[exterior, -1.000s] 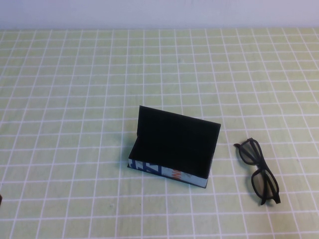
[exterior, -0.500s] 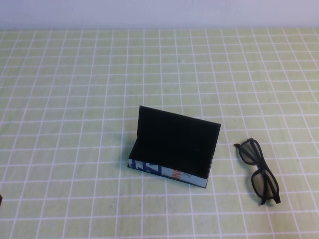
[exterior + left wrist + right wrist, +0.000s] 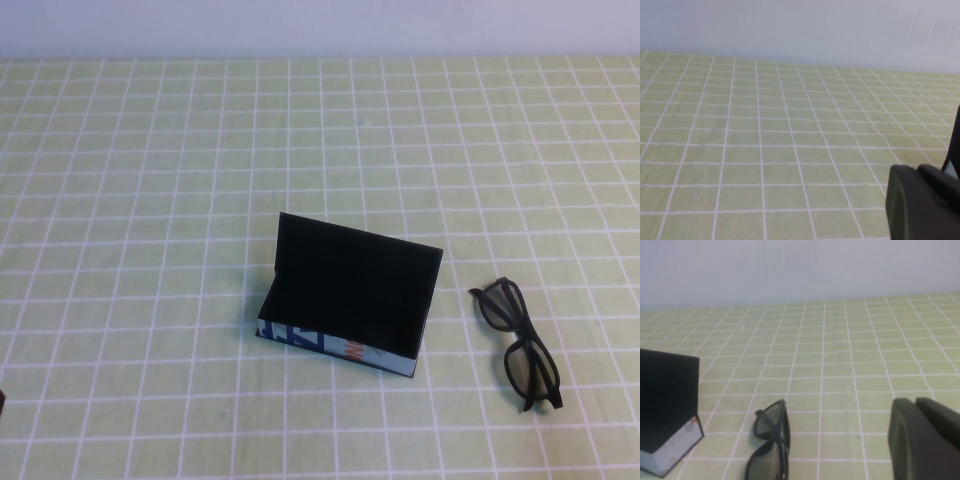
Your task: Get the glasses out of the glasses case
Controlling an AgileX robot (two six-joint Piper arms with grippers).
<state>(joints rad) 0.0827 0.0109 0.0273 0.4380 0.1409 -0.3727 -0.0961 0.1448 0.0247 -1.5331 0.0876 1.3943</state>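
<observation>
Glasses (image 3: 519, 343) plastic beside boxy open glasses case (image 3: 345, 297), right gripper (image 3: 925, 440) fingers closed, left gripper (image 3: 922, 200) unclear.

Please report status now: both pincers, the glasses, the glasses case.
Left pincer parked, shut. Right pincer shut, empty, back from glasses. Glasses out on tablecloth, right of open glasses case. Nothing in the way.

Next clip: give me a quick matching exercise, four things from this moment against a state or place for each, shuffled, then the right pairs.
Things:
1. glasses
2. case
3. right gripper
4. left gripper

States or places:
A. lid up, nothing seen inside
B. shut, low over the cloth near the glasses
C. lying on the cloth, right of the case
D. over bare checked cloth, only the case's edge in its view

Pairs: 1-C, 2-A, 3-B, 4-D
</observation>
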